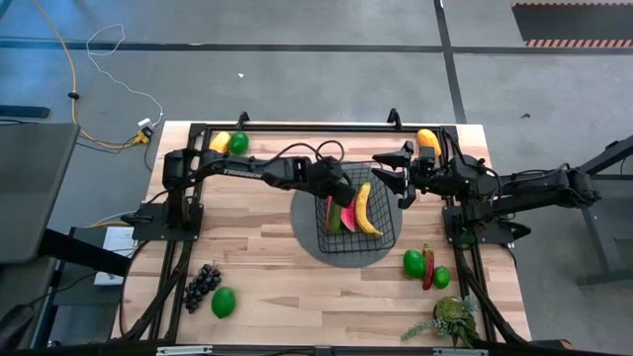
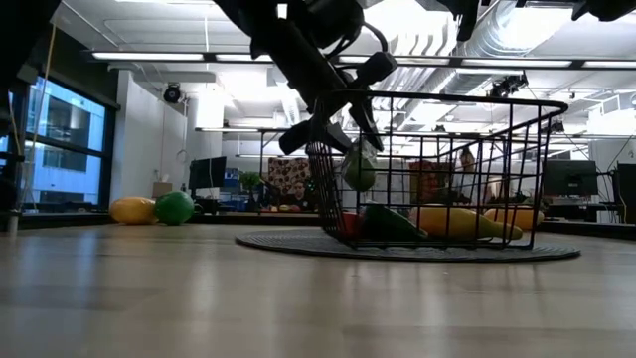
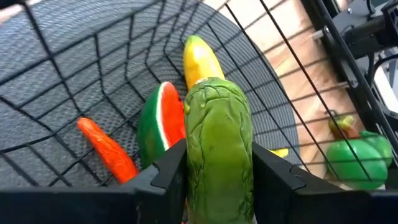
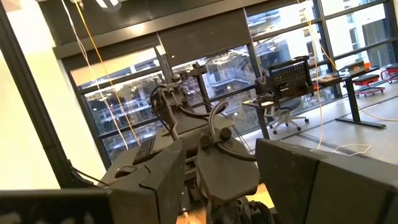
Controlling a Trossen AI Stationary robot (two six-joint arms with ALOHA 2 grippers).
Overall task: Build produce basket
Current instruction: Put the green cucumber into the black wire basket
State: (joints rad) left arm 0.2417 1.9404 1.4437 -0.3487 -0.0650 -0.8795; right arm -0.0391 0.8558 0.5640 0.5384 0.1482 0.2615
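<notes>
From above, the black wire-mesh rectangular basket (image 1: 354, 220) sits on a dark grey round mat (image 1: 309, 229) at the middle of the pale wooden table (image 1: 267, 267). The left gripper (image 1: 334, 188) reaches in over the basket's 10 o'clock corner. Inside lie a yellow toy banana (image 1: 366, 212), its long axis running from 12 to 6 o'clock, and a red-and-green watermelon slice (image 1: 344, 217) beside it at 9 o'clock. The right gripper (image 1: 402, 174) hangs off the basket's 1 o'clock corner, fingers apart and empty. Purple toy grapes (image 1: 202, 285) and a round green fruit (image 1: 225, 302) rest toward 7 o'clock; two green round fruits (image 1: 425, 267) with a red chili (image 1: 428, 267) between them lie at 4 o'clock, a leafy green plant (image 1: 450, 318) beyond them.

At table height, the left gripper (image 2: 338, 134) comes down inside the basket (image 2: 447, 169), holding a bumpy green cucumber (image 2: 360, 171) to the left of the banana, above the watermelon slice.

The left wrist camera shows the two dark fingers (image 3: 165, 174) clamped on the cucumber (image 3: 219, 149), its long axis pointing away from the wrist into the basket (image 3: 74, 93), toward the banana (image 3: 200, 59). The watermelon slice (image 3: 160, 127) and an orange-red chili (image 3: 109, 149) lie on the floor beneath.

The right wrist camera looks past its own spread fingers (image 4: 155, 180) at the room's windows.
</notes>
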